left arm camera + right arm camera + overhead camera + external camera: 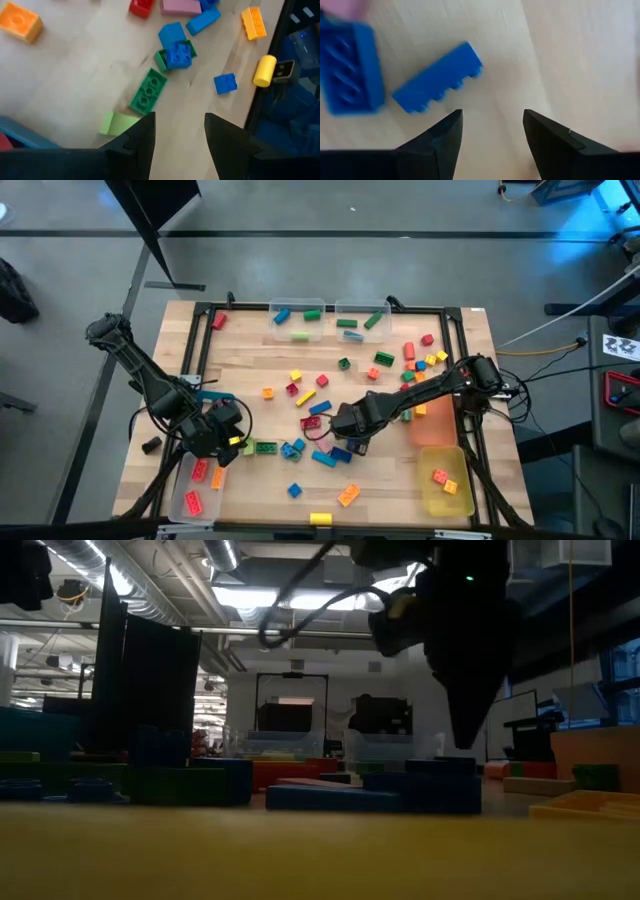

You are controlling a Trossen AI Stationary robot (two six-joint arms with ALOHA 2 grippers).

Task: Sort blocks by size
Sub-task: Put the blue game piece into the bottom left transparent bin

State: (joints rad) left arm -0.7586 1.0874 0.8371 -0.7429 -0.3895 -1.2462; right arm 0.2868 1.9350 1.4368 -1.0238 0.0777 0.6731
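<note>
Blue studded bar [437, 78] lies on pale wood; right pincer [492, 131] and left pincer [180, 134] released, empty.

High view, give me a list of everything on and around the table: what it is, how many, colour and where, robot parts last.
loose blocks: dozens, red, yellow, green, blue, orange, pink, scattered mid-table.
clear bins at the far edge: two, holding green and blue blocks.
clear bin at the near left corner: one, holding red and orange blocks.
orange bin: one, right edge.
yellow bin: one, near right corner, holding orange and yellow blocks.
table: one, light wood with black frame.
left gripper: open and empty, over the near left, by a green block.
right gripper: open and empty, low over the centre, beside a blue block.
</note>
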